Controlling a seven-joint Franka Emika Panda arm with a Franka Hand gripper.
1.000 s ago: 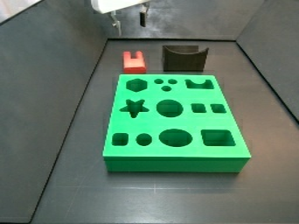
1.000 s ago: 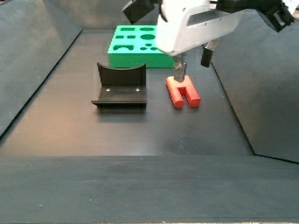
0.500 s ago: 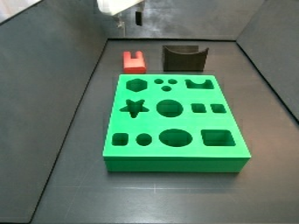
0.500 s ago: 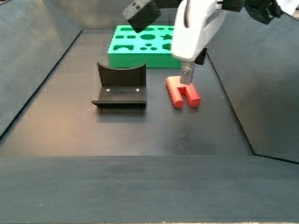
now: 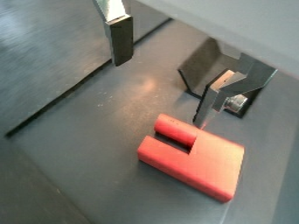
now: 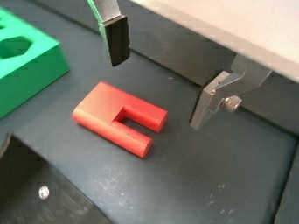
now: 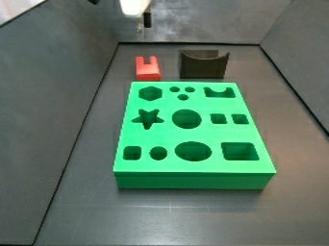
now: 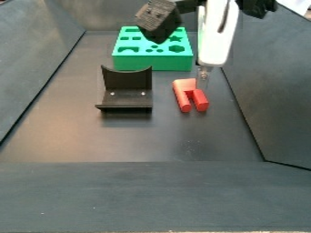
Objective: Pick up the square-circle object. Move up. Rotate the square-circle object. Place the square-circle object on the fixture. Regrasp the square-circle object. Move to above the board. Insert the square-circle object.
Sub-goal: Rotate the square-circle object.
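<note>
Above the notched red square-circle object (image 6: 117, 116), end effector (image 6: 162, 77) — plates apart, seemingly empty

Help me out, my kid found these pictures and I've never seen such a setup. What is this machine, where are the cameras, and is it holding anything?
It is a robot arm with a two-finger gripper. Two pictures come from cameras on its wrist, looking down past the fingers. Two come from cameras fixed beside the table. On the dark floor lie a small red block, a big green board with shaped holes, and a dark holder. The gripper is open and holds nothing; it hangs above the red block.
</note>
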